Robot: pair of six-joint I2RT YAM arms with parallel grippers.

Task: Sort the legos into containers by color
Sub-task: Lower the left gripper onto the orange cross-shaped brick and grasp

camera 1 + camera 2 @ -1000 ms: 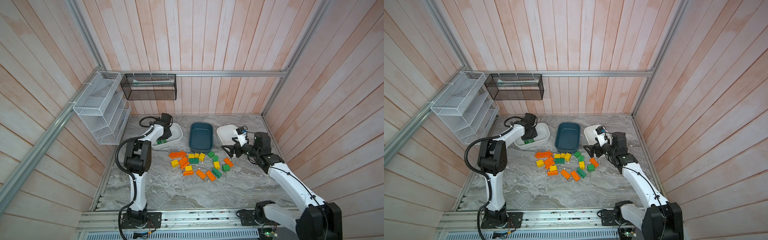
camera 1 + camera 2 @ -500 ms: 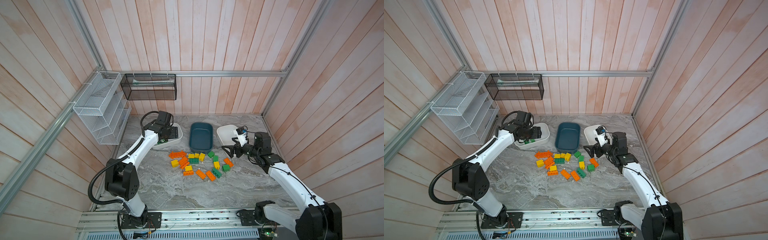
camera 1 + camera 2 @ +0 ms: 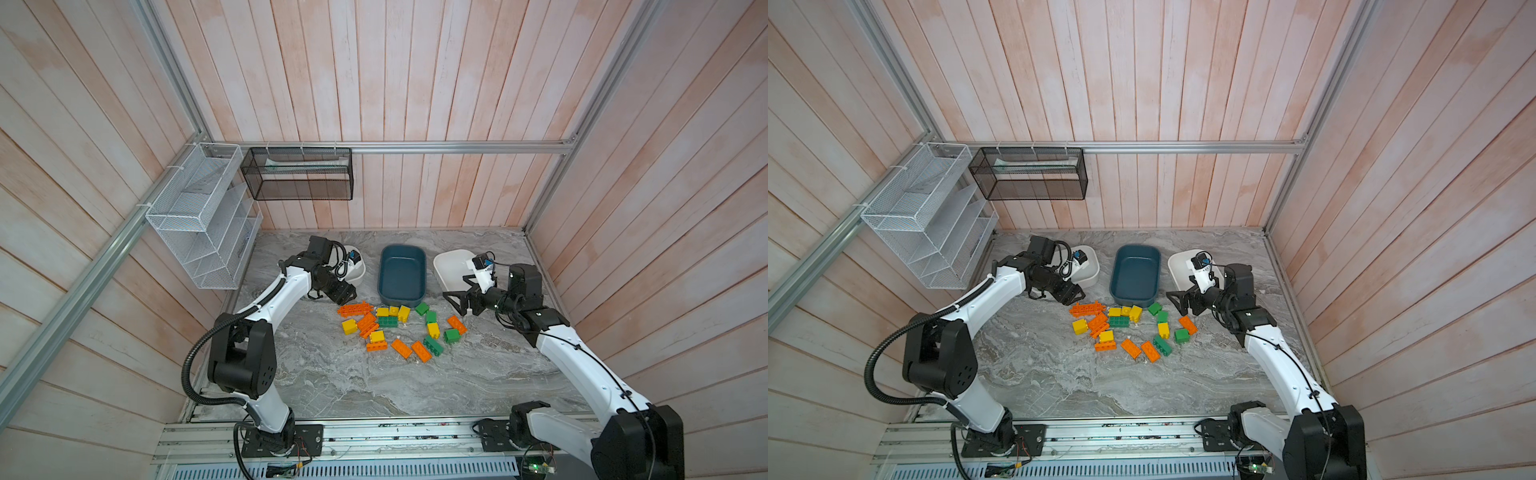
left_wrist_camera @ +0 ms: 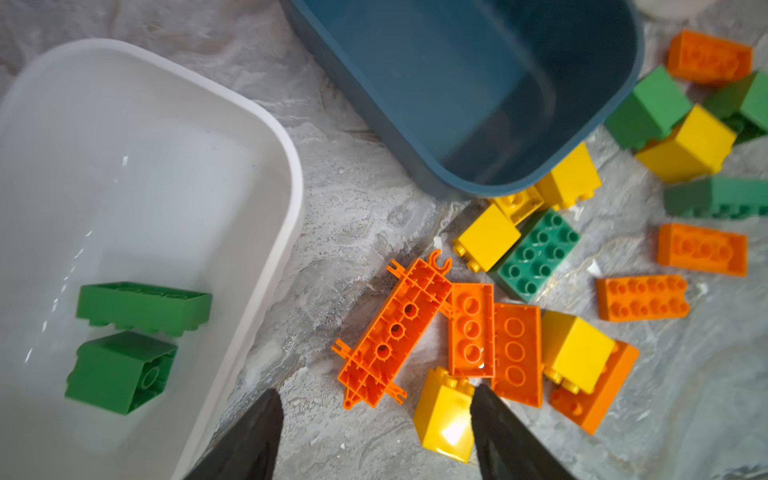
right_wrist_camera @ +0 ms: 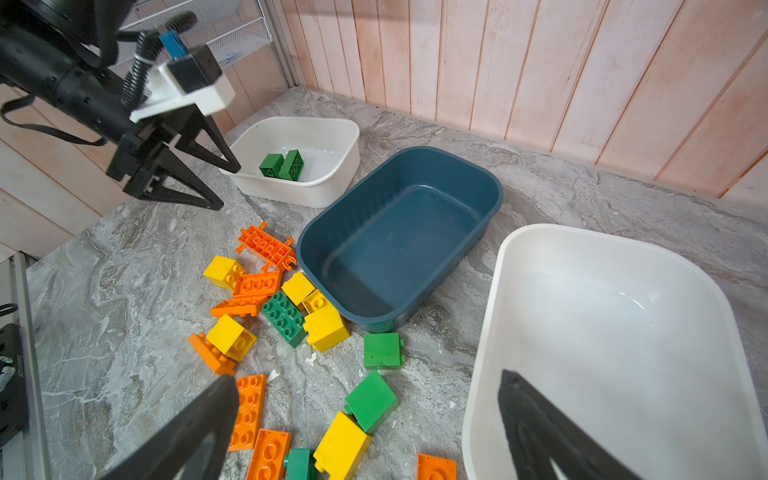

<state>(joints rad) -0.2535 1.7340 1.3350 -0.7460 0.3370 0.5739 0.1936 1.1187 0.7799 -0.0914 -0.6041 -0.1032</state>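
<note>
Beside the left white tub (image 4: 266, 137), the left gripper (image 4: 374, 395) has swung out from over the tub and now hangs just above the near edge of the loose bricks (image 4: 515, 353), jaws apart and holding nothing. Two green bricks (image 4: 143, 307) lie in that tub, so green is started. The blue tub (image 5: 399, 232) and right white tub (image 5: 582, 332) are bare. The right gripper (image 5: 365, 380) hovers wide open and empty.

The left arm (image 3: 272, 301) bends at the elbow and reaches forward; the left gripper (image 3: 344, 296) tilts downward, jaws apart and empty. The right arm (image 3: 582, 359) stretches inward, the right gripper (image 3: 453, 303) spread wide, holding nothing.
</note>
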